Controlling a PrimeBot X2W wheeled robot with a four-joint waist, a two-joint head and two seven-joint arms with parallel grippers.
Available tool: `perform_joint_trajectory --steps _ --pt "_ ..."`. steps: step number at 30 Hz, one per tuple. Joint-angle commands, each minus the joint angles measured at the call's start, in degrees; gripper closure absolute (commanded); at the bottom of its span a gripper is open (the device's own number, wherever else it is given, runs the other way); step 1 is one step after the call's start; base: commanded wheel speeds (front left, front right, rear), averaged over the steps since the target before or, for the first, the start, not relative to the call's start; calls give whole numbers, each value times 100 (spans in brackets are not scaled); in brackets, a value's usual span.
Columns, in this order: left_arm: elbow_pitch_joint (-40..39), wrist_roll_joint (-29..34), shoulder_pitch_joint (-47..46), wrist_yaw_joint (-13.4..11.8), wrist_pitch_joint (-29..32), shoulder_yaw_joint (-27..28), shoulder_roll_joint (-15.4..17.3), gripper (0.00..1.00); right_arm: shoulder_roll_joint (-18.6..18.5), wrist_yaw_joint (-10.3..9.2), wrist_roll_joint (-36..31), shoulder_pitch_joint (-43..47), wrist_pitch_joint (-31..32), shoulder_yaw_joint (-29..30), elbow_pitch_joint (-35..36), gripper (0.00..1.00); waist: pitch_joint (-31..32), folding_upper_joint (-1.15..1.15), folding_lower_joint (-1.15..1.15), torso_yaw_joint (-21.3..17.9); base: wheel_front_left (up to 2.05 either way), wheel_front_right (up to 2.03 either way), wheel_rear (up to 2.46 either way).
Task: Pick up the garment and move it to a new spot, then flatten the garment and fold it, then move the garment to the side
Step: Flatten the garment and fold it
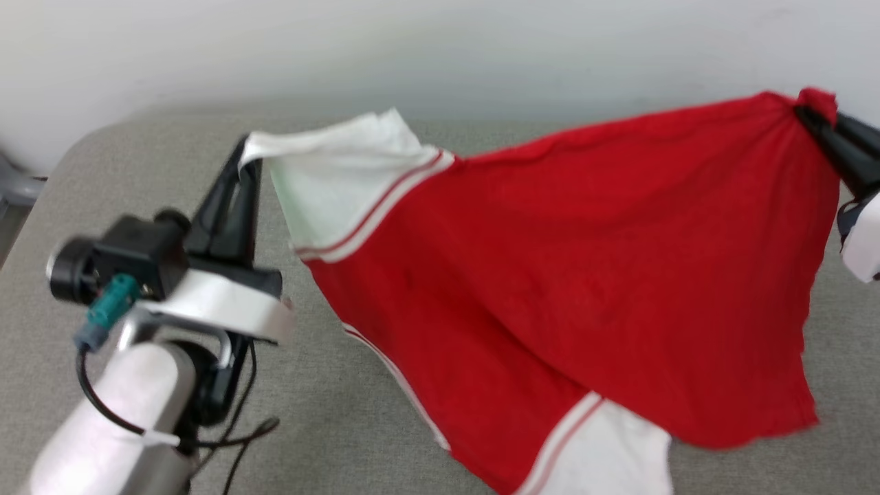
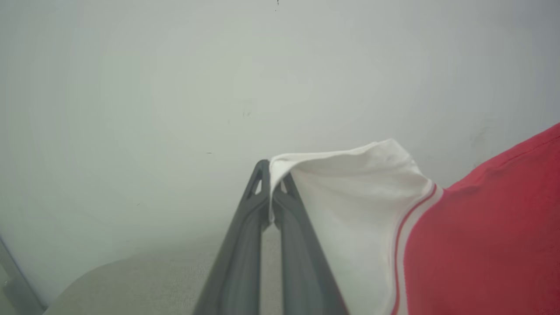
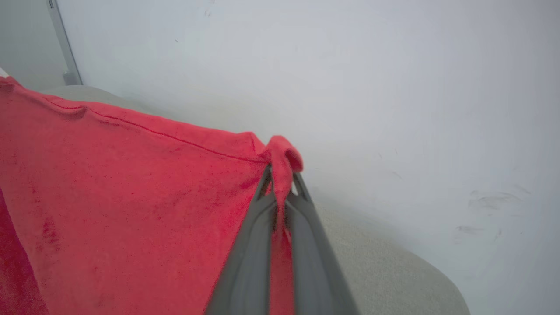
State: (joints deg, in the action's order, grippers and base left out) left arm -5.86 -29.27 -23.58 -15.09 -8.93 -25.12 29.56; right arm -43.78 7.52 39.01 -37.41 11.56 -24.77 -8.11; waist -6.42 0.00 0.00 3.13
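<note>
The garment (image 1: pixel 550 261), a red shirt with white striped-trim sleeves, hangs stretched between my two grippers above a grey cushioned surface (image 1: pixel 330 412). My left gripper (image 1: pixel 244 155) is shut on the edge of a white sleeve (image 2: pixel 350 197); in the left wrist view the left gripper (image 2: pixel 271 175) pinches that cloth at its tips. At the far right my right gripper (image 1: pixel 815 117) is shut on a bunched red corner; the right wrist view shows the right gripper (image 3: pixel 280 175) with red fabric (image 3: pixel 131 197) between its fingers. The other white sleeve (image 1: pixel 605 454) droops low. No lettering shows.
A pale wall (image 1: pixel 440 48) rises just behind the grey surface, whose rounded far-left corner (image 1: pixel 82 144) is in sight. A grey metal post (image 3: pixel 61 39) stands against the wall. Cables (image 1: pixel 234 433) dangle under my left wrist.
</note>
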Motion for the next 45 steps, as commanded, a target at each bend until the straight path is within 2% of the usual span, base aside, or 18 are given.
perform_joint_trajectory --steps 1,6,10,14,19,30,39,45 --pt "-48 56 -186 31 37 35 61 100 64 -6 -65 85 -7 124 99 100 100 0 0 -84 0 0 0" --pt "-109 172 -1048 252 315 15 171 100 301 -6 -296 100 175 777 678 100 167 0 0 -178 0 0 0" --pt "-83 265 -1735 417 514 -45 139 100 505 -6 -461 16 388 1132 1073 100 128 0 0 -242 0 0 0" --pt "-9 321 -2357 569 666 -63 120 100 695 -6 -584 -181 579 1334 1329 100 -26 0 0 -305 0 0 0" --pt "253 384 -3214 765 795 -112 3 100 856 -6 -728 -727 720 1429 1295 100 -365 0 0 -348 0 0 0" --pt "1163 735 -5671 1288 951 -194 -275 100 1078 -6 -1116 -3019 581 1249 137 100 -1555 0 0 -457 0 0 0" --pt "2683 819 -7608 1693 713 -95 -498 100 1191 -6 -1428 -4945 44 944 -1056 100 -2217 0 0 -481 0 0 0" --pt "3462 957 -8414 1789 458 -139 -618 100 1245 -7 -1592 -5926 -495 569 -1900 100 -2457 0 0 -458 0 0 0"
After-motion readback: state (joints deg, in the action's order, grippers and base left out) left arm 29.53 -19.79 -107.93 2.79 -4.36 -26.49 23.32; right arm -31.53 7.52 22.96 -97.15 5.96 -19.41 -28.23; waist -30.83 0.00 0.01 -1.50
